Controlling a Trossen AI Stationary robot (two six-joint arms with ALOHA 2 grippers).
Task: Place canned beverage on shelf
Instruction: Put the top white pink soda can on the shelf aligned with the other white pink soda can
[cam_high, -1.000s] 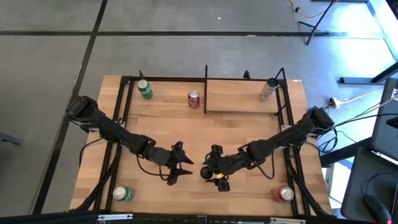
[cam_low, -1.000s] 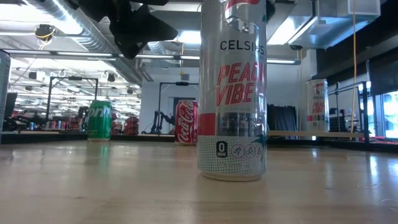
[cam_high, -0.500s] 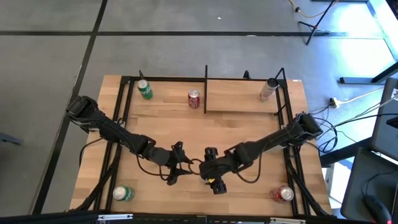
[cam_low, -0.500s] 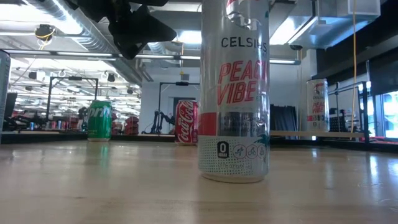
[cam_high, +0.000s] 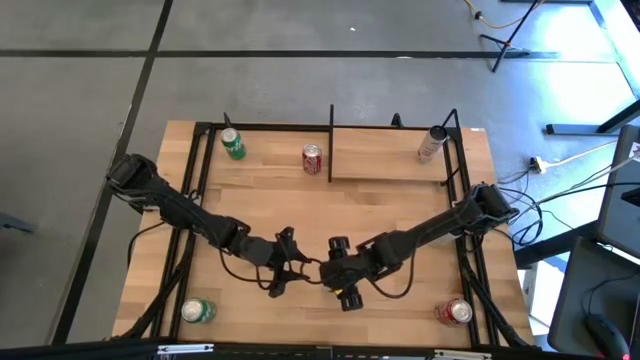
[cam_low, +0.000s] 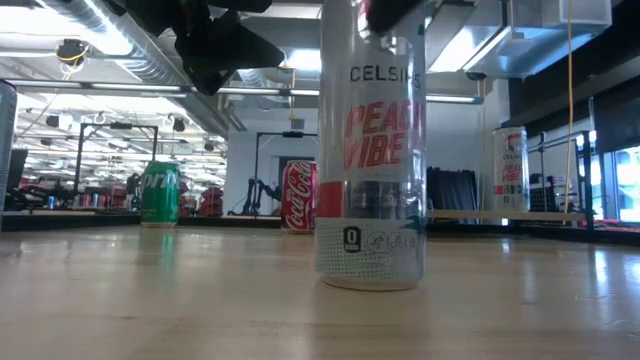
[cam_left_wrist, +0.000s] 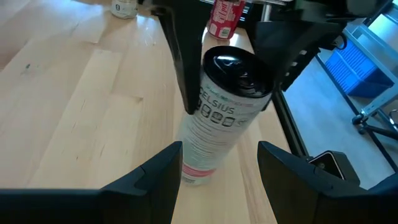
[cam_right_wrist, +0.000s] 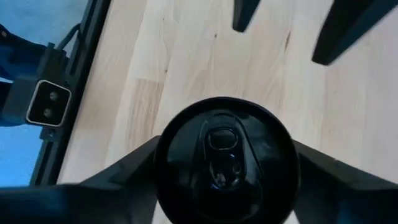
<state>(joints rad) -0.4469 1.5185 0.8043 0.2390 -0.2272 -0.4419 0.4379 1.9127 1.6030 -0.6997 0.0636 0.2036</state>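
A tall silver Celsius can (cam_low: 370, 180) stands upright on the tabletop near the table's middle. It also shows in the left wrist view (cam_left_wrist: 224, 106). My right gripper (cam_high: 338, 278) is above it, shut on the can's top. My left gripper (cam_high: 293, 265) is open and empty just left of the can, its fingers (cam_left_wrist: 158, 180) pointing at the can without touching it. The shelf (cam_high: 395, 160), a small wood board in black bars, is at the table's far right. Another silver can (cam_high: 432, 143) stands on it. My right gripper pinches the can's upper end, just under the rim (cam_left_wrist: 202, 93), between its two fingers (cam_right_wrist: 134, 171), one on each side. The fingers come from above, pointing down. The can stands upright, and its base (cam_low: 368, 283) looks to be on the table.
A green can (cam_high: 232, 143) and a red cola can (cam_high: 312, 158) stand at the far edge, left of the shelf. Another green can (cam_high: 198, 311) lies near the front left and a red can (cam_high: 455, 312) near the front right. Black frame bars (cam_high: 331, 140) border the table.
My right gripper has come down a little. The can has shifted slightly and turned a little about its own axis, still upright.
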